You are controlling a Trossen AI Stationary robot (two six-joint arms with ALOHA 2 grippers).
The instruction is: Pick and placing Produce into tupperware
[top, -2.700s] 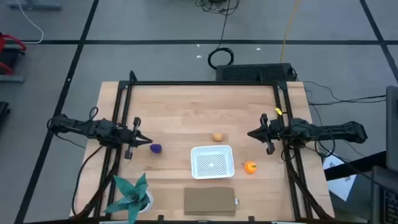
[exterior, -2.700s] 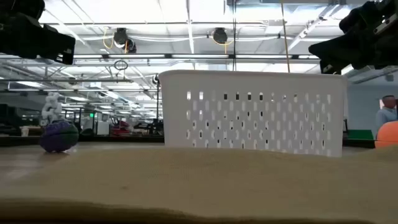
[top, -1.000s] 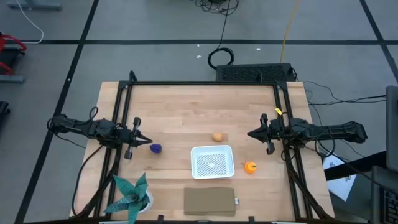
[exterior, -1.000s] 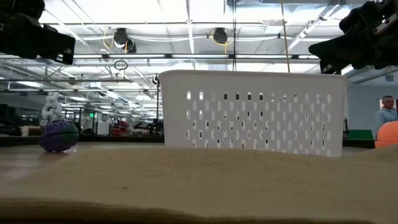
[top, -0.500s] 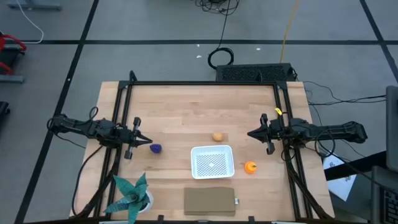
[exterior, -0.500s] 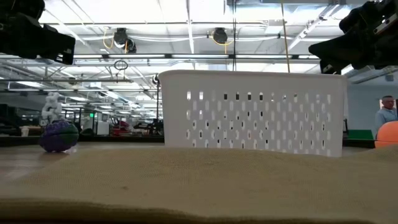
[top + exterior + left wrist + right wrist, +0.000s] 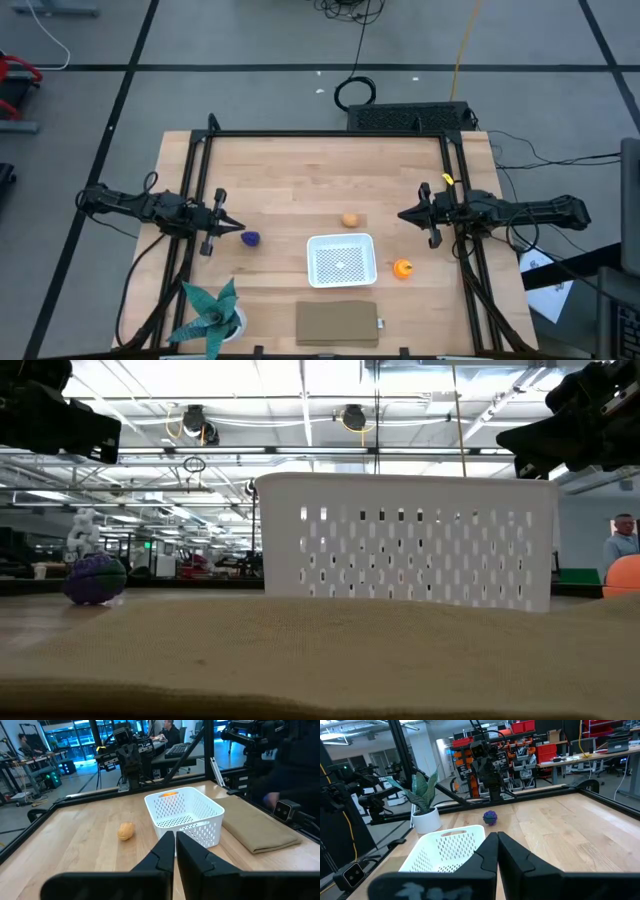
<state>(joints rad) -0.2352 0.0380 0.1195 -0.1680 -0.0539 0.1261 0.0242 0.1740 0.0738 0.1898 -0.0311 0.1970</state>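
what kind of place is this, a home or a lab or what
Most likely a robotics lab or workshop, not a home: a black-framed wooden table with two arms mounted at it, open ceiling ducts, and benches of equipment behind.

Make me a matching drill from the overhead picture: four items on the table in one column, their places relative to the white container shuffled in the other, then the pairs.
Items:
1. purple piece
2. orange piece
3. tan-yellow piece
4. tan slab

Places, relative to the white container in the high view:
A. toward the table's far edge
B. on the right arm's side
C. toward the table's near edge
D. on the left arm's side

Pairs: 1-D, 2-B, 3-A, 4-C
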